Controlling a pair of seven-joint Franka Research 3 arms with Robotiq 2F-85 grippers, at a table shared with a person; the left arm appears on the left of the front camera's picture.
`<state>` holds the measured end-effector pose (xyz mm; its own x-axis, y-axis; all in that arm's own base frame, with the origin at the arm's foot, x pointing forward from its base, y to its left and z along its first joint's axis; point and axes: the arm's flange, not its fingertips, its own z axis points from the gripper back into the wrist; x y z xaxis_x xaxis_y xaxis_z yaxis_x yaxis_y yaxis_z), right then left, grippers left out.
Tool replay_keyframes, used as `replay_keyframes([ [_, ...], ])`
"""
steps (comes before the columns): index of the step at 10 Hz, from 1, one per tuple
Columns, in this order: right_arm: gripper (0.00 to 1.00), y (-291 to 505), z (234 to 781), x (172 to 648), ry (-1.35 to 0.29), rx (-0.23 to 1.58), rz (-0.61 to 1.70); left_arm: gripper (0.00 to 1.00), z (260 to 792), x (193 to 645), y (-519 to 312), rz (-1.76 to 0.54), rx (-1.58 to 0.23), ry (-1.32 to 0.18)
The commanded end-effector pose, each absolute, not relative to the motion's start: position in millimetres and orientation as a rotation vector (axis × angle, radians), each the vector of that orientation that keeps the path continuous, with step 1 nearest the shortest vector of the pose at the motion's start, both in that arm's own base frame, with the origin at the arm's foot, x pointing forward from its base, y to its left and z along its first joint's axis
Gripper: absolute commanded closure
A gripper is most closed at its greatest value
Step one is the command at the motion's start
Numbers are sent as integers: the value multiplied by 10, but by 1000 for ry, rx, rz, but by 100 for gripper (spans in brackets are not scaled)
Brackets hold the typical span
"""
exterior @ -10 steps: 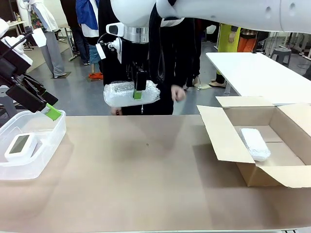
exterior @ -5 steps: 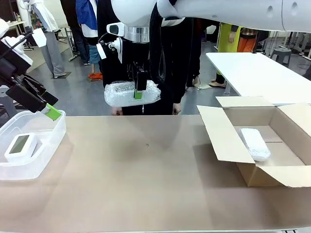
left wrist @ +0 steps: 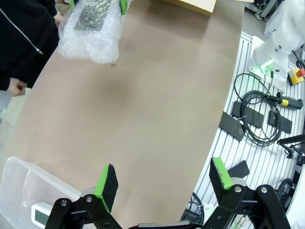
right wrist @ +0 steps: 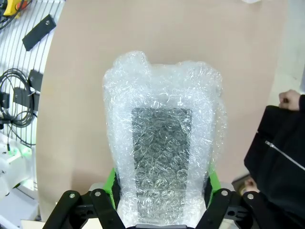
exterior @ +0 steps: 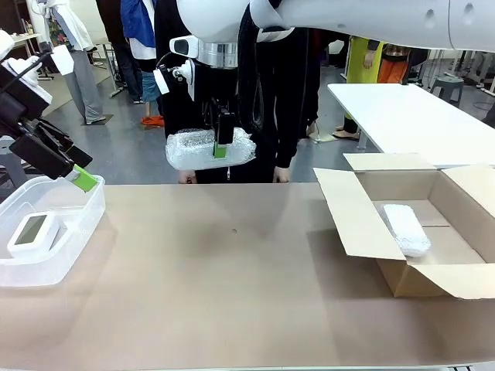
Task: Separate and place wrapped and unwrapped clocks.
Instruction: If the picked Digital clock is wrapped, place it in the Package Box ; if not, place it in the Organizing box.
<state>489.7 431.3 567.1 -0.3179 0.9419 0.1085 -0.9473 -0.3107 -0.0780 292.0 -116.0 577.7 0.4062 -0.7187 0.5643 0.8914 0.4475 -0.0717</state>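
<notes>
Wide matte tan-brown surface (exterior: 232, 294) fills the near ground, plain and unmarked apart from one small dark speck near its middle. Beyond its far edge, smooth grey floor (exterior: 128, 147) with a slight sheen. To the right, a white rectangular table (exterior: 410, 120) stands apart on that floor; a grey stool (exterior: 448, 83) sits behind it. Several standing people in dark and blue clothing (exterior: 139, 31) at the back, one in a yellow-green garment (exterior: 363, 58). Even indoor light, soft shadows. In the left wrist view, a ribbed white slatted base (left wrist: 224, 157) runs alongside the tan edge, carrying coiled black cables (left wrist: 259, 114) and flat black plates (left wrist: 238, 126).
</notes>
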Motion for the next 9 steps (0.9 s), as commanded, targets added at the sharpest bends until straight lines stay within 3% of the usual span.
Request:
replay_keyframes([
  [1,56,4319,5692,4888,-154,51,1897,0,5784,2924,-1173,-1041,-381,-497],
  [6,56,4319,5692,4888,-154,51,1897,0,5784,2924,-1173,-1041,-381,-497],
  [7,22,4313,5671,4897,-148,50,1889,0,5784,2924,-1173,-1041,-381,-497],
  [9,22,3765,5864,4905,-283,26,1564,0,5784,2924,-1173,-1041,-381,-497],
])
